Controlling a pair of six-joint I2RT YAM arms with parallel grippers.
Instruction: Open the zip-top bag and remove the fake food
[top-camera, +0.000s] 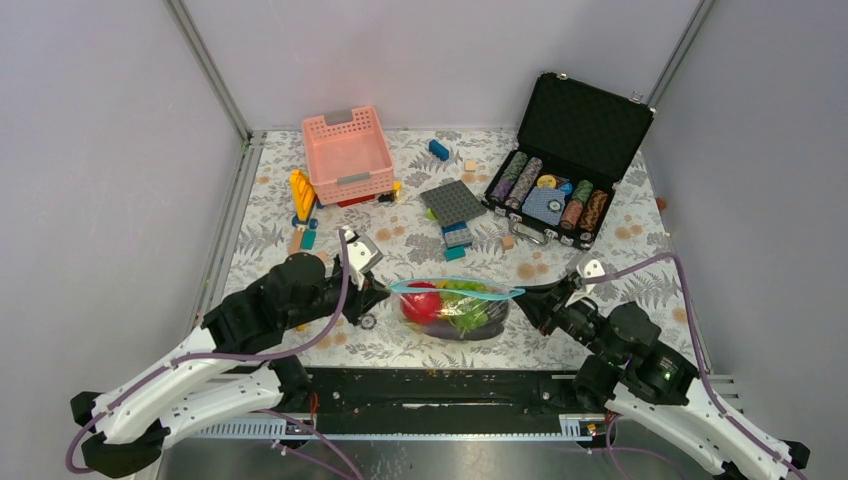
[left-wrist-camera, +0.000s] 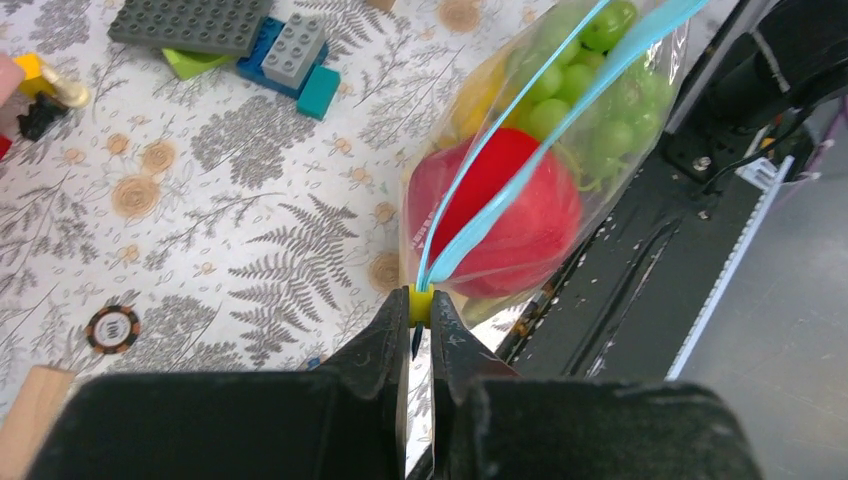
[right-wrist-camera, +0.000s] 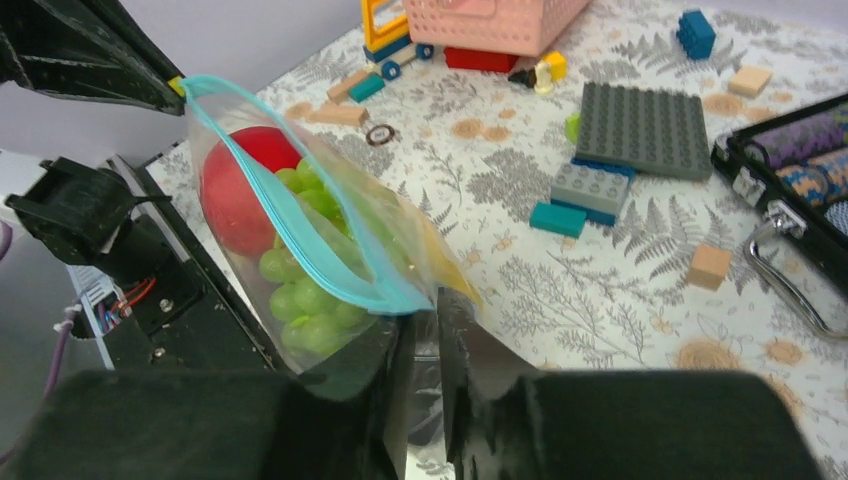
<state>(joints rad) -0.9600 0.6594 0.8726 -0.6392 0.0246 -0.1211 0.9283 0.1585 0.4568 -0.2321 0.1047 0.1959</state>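
Top view: zip-top bag (top-camera: 455, 312) hangs above the worktop (top-camera: 420, 345) near its front edge, strung between both arms. Left gripper (top-camera: 383, 290) has one end of the blue zipper strip (top-camera: 455, 292), right gripper (top-camera: 527, 294) has the other. Fake food (top-camera: 422, 302) is all inside the bag. None of it lies loose on the worktop that this view shows.

Left wrist: fingers (left-wrist-camera: 375, 350) are pinched together on the yellow tab (left-wrist-camera: 421, 304) at the zipper's end. The two blue tracks fan apart from there, so the seal looks at least partly split. Red tomato (left-wrist-camera: 520, 225) and green pieces (left-wrist-camera: 590, 90) press against the film.

Right wrist: fingers (right-wrist-camera: 480, 360) are nearly together, with the bag's corner film caught between them. That looks like a grip on the bag. The mouth gapes a bit along the strip here too.

Status, as a judgement: the opening step is underway or nearly done. Removal is not started. Left to do: widen the mouth, then get every piece out.
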